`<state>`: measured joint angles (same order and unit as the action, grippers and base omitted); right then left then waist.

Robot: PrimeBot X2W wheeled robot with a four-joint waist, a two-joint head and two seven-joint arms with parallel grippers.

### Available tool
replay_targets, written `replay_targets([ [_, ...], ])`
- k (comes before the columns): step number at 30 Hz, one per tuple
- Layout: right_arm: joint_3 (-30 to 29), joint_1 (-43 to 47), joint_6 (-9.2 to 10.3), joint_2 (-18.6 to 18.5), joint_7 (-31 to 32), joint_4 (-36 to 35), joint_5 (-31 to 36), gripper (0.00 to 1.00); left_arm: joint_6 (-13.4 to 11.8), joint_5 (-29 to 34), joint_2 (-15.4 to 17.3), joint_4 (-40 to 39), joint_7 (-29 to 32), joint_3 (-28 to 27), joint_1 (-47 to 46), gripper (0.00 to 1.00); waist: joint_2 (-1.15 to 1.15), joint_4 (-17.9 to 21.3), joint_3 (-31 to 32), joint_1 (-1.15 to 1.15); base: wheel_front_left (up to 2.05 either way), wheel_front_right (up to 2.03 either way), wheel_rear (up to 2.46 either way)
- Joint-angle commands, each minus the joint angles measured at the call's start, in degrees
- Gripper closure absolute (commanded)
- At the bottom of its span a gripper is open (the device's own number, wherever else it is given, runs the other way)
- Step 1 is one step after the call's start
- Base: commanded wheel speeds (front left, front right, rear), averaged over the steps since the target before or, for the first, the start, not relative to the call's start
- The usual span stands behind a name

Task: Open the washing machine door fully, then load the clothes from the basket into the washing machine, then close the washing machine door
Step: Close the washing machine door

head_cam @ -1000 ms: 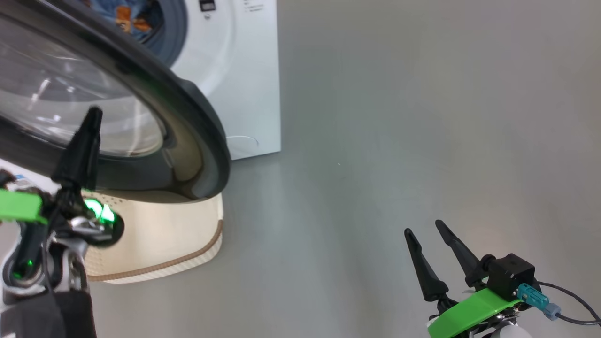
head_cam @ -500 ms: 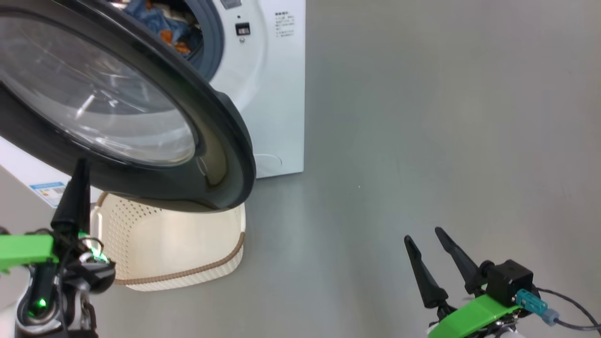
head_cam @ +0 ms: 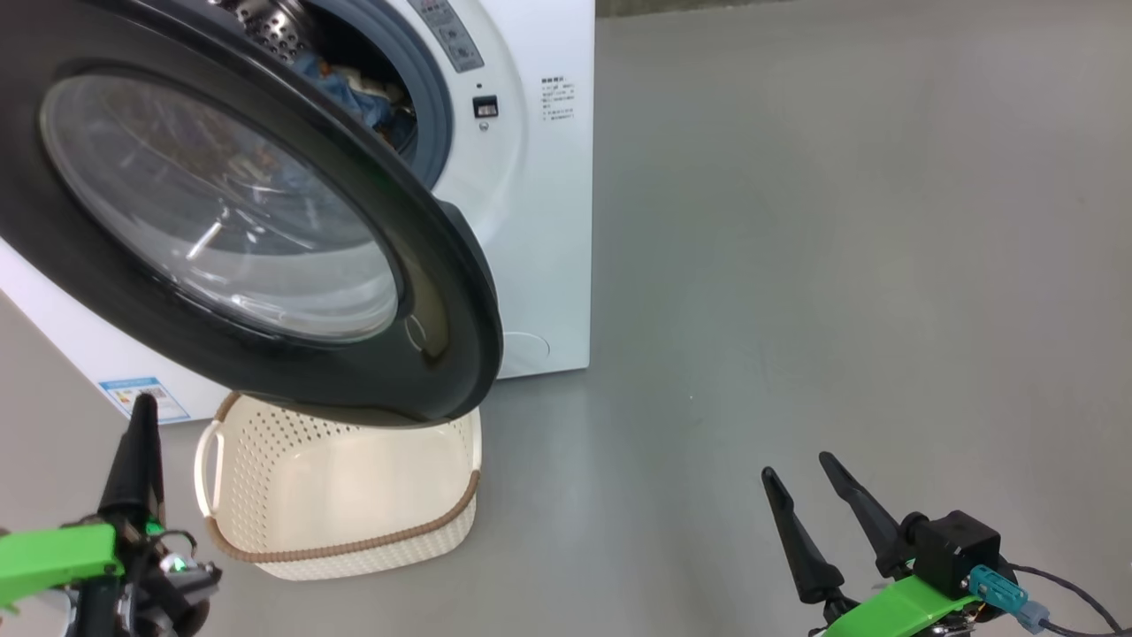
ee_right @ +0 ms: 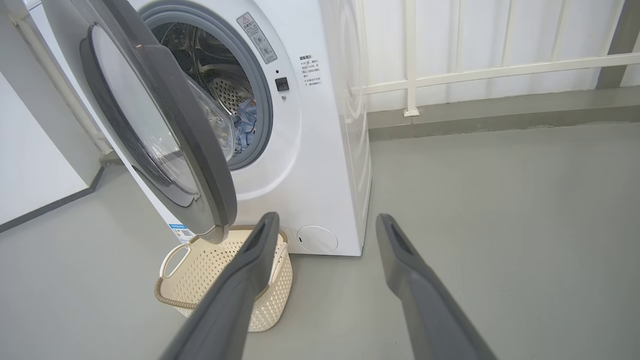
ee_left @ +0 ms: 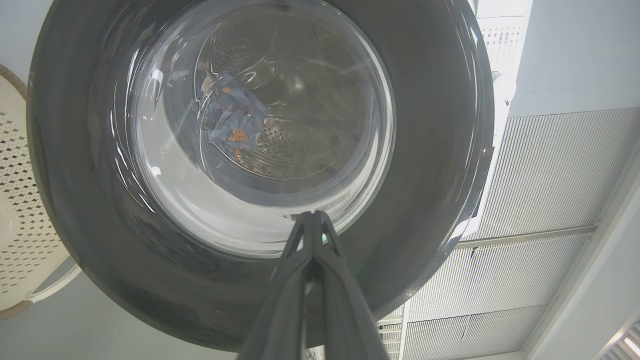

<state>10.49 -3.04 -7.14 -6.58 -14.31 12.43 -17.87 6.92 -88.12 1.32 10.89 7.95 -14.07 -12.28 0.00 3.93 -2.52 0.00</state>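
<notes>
The washing machine [head_cam: 544, 221] stands at the back left with its door [head_cam: 447, 292] swung partway out over the basket [head_cam: 354, 546]. Blue clothes [head_cam: 354, 88] with orange prints lie in the steel drum. The cream basket's visible inside holds nothing. My left gripper [head_cam: 141, 409] is shut and empty, low at the left, below the door's rim and apart from it. In the left wrist view, the left gripper [ee_left: 312, 216] points at the door [ee_left: 425, 150] glass, with the clothes [ee_left: 231, 117] behind it. My right gripper [head_cam: 797, 466] stands open over bare floor. The right wrist view shows the right gripper [ee_right: 326, 220], door [ee_right: 220, 200], basket [ee_right: 270, 305] and clothes [ee_right: 245, 125].
Grey floor [head_cam: 840, 265] spreads wide to the right of the machine. A white railing and wall [ee_right: 475, 65] run behind it. A blue label sticker [head_cam: 146, 394] marks the machine's lower front, left of the basket's white handle [head_cam: 205, 464].
The head camera has tilted up, so the whole picture slid down. My left gripper, earlier in front of the door glass, now sits below the door's rim. The right gripper has stayed put.
</notes>
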Motion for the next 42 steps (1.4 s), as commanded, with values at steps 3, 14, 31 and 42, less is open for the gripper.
replay_targets([
  [3, 0.91, 0.22, -0.35, 0.46, -0.69, -1.15, 0.28, 0.0, 0.57, 1.44, 1.56, -3.03, -2.15, -1.23, 1.78, 0.71, 0.0, -0.26, 1.51, 0.0, 0.0, 0.0, 0.0],
  [14, 0.64, 0.6, -0.35, 0.5, -0.69, -1.46, 0.31, 0.0, 0.57, 9.54, 4.67, -7.29, -9.68, 2.06, 5.43, 0.0, 0.0, -0.6, 2.19, 0.0, 0.0, 0.0, 0.0],
  [31, -0.01, 1.12, -0.35, 0.26, -0.69, -2.06, 0.99, 0.0, 0.57, 49.44, 12.44, -5.13, -22.92, 8.76, 9.33, 0.0, 0.0, -0.79, 2.85, 0.0, 0.0, 0.0, 0.0],
  [42, -0.04, 1.5, -0.35, 0.29, -0.69, -2.38, 1.37, 0.0, 0.57, 69.73, 8.52, -8.19, -22.94, 5.76, 14.43, 0.0, 0.0, -0.65, 3.53, 0.0, 0.0, 0.0, 0.0],
])
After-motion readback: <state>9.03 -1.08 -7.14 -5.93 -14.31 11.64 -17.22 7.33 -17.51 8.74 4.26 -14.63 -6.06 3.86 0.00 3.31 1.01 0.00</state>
